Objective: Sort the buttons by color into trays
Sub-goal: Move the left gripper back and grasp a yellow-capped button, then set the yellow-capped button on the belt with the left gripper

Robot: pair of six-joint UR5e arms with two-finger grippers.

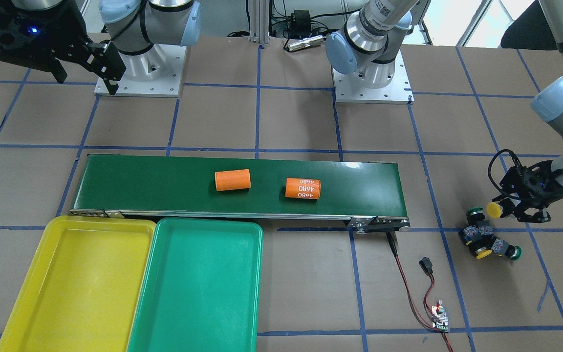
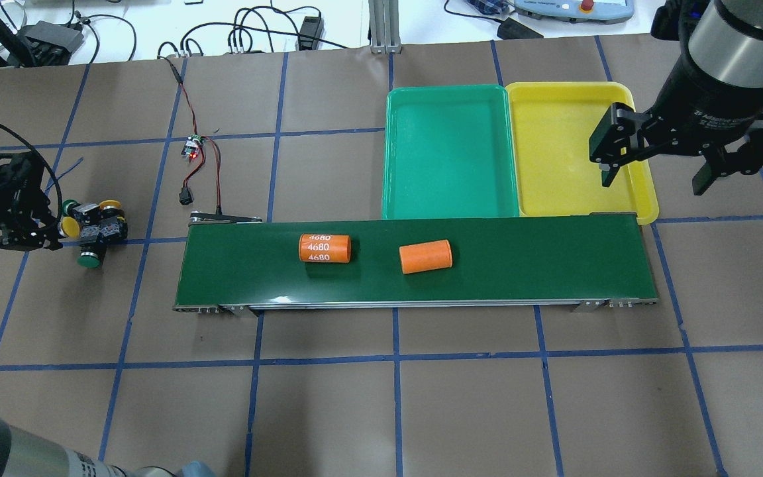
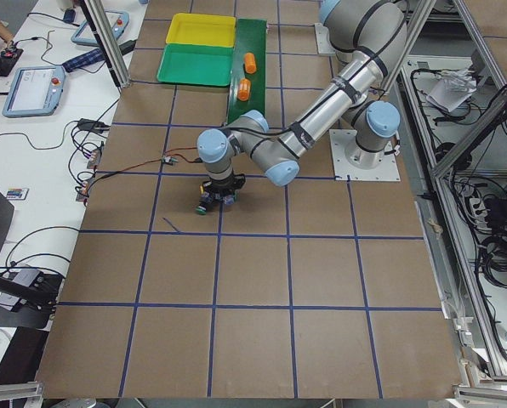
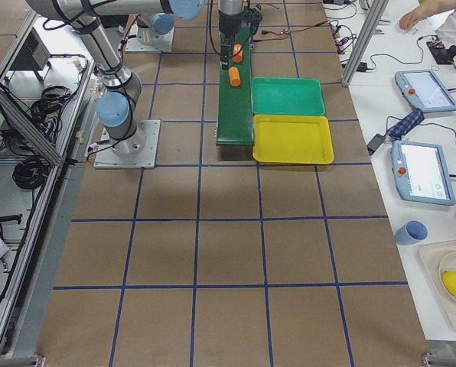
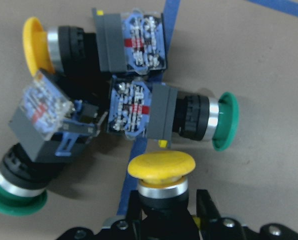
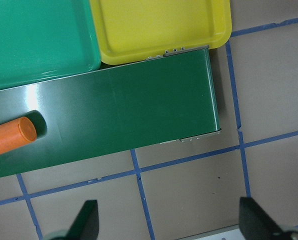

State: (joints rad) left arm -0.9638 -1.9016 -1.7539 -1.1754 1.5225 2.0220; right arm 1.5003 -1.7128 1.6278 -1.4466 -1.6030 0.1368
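Note:
My left gripper (image 5: 161, 215) is shut on a yellow button (image 5: 161, 167), with a finger on each side of its black body. It is to the left of the belt. Close beside it lie a second yellow button (image 5: 36, 45) and two green buttons (image 5: 224, 127) (image 5: 14, 195), bunched together (image 1: 487, 239). The yellow tray (image 2: 567, 152) and the green tray (image 2: 448, 159) stand side by side beyond the belt, with nothing in them. My right gripper (image 2: 656, 179) is open and holds nothing, high over the belt's right part.
A long dark green conveyor belt (image 2: 554, 265) carries a plain orange cylinder (image 2: 425, 256) and one marked 4680 (image 2: 324, 248). A small circuit board (image 2: 191, 147) with red and black wires lies between the buttons and the belt's left end.

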